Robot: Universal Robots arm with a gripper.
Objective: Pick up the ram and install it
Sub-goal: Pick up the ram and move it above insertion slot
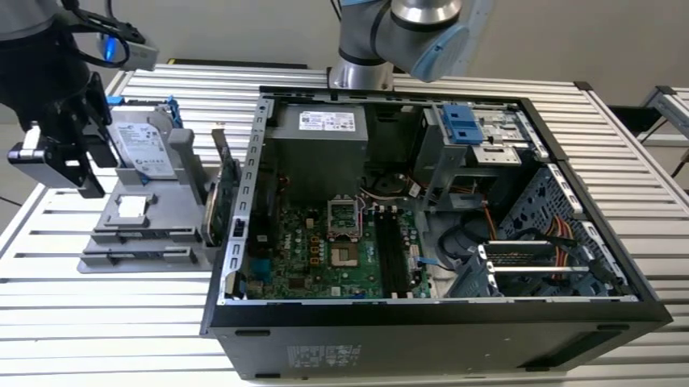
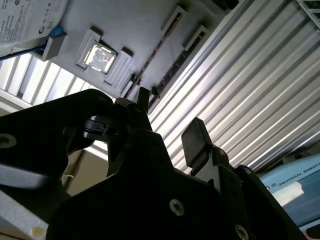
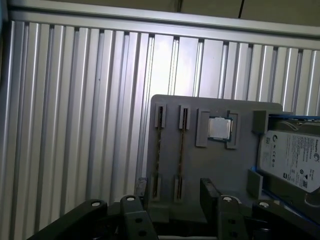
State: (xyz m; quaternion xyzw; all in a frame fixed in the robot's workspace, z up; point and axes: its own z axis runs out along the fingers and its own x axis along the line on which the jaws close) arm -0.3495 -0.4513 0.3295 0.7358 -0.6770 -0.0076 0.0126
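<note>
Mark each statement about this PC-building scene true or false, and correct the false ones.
1. The gripper is open and empty. True.
2. The ram is inside the case. False: it sits in a slot of the holder, outside the case.
3. The hard drive rests on the holder. True.
4. The case is closed. False: its side is open, showing the motherboard.
</note>
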